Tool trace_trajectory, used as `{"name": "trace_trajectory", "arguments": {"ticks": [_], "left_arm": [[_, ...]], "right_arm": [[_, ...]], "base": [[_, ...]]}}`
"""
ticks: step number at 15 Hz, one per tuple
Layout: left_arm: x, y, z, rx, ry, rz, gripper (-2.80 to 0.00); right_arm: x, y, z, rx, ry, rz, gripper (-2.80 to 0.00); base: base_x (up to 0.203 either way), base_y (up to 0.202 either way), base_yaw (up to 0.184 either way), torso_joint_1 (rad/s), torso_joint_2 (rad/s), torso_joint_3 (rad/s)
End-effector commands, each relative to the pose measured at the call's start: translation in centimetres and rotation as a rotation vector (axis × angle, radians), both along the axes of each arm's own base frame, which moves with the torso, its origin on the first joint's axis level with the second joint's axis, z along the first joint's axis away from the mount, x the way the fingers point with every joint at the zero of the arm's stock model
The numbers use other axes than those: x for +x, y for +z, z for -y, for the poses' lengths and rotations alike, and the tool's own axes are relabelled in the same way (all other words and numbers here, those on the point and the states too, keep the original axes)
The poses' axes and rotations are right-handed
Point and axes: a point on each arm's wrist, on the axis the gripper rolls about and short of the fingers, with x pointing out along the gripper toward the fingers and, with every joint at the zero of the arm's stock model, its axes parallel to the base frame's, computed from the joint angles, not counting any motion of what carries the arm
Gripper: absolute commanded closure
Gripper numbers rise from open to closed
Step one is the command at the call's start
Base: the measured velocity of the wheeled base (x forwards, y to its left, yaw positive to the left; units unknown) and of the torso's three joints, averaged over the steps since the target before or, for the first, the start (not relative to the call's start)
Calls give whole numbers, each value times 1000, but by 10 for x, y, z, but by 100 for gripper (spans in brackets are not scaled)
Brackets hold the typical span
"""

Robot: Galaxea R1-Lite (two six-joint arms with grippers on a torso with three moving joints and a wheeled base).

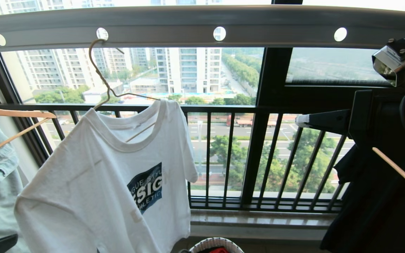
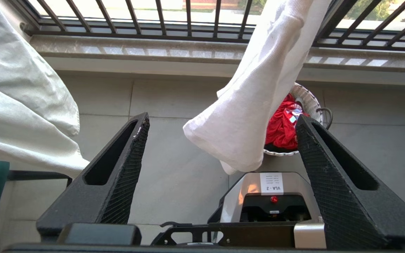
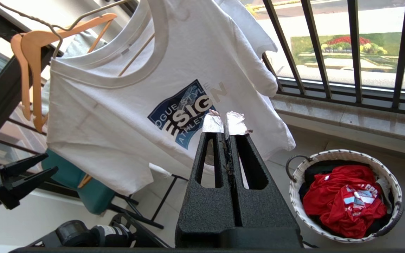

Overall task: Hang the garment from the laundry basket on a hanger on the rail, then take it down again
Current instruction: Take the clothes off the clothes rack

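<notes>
left claw spread below garment, right claw closed

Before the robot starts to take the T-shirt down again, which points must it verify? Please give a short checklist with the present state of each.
1. Hanger hooked in a hole of the rail: ok.
2. T-shirt sits on the hanger, collar around it: ok.
3. Left gripper open and free of the cloth: ok, though the hem hangs between its fingers.
4. Right gripper open for a new grasp: not ok, it is shut and empty.
5. Laundry basket has room below: cannot tell, red and dark clothes lie in it.
</notes>
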Motion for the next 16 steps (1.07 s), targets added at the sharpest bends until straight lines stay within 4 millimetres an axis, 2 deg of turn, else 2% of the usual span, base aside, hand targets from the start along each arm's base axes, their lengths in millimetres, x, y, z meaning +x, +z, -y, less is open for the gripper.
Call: {"name": "trace_trajectory", "arguments": {"ticks": [1,5,6,7,12,16], "left_arm": [[16,-11,1,17,-8,-47,-280],[34,-22,2,19,-8,-79,-280],[38,-24,2,18,-8,-57,-162],[39,-25,3,22,-12,-52,0],[49,-31,3,26,-19,-85,0],[46,-30,3,23,-16,-70,0]], "right_arm": [[0,1,0,1,-1,2,0],[1,1,3,2,-11,3,0],[1,1,3,2,-13,2,0],[1,1,3,3,-14,4,0],[3,-1,3,-1,-16,-4,0],[4,-1,3,-1,-16,-5,0]], "base": [[0,0,0,0,0,0],[0,0,0,0,0,0],[0,0,0,0,0,0],[0,0,0,0,0,0],[0,0,0,0,0,0],[0,0,0,0,0,0]]}}
